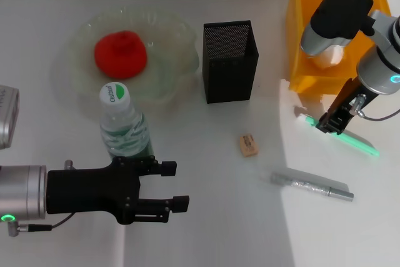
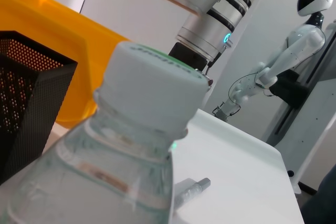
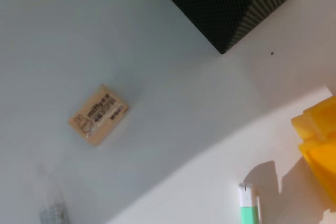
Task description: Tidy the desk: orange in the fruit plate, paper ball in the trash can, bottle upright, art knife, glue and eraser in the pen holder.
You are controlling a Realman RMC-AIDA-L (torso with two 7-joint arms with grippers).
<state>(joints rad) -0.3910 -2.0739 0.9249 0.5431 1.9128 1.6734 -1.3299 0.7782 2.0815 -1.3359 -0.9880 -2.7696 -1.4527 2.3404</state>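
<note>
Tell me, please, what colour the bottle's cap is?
White, with green lettering; the bottle shows it best in the head view.

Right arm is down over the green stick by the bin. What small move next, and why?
Probably close the right gripper on the green-and-white stick and lift. It sits at the stick's white end beside the trash can, while the pen holder stands open. The left gripper idles by the upright bottle.

Bright right-side light, hard shadows

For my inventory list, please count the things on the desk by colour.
Red: 1, orange
Pale green: 1, fruit plate
Black: 1, pen holder
Orange-yellow: 1, trash can
Clear: 1, bottle
Tan: 1, eraser
Green-white: 1, stick
Silver: 1, tool
Total: 8
</note>
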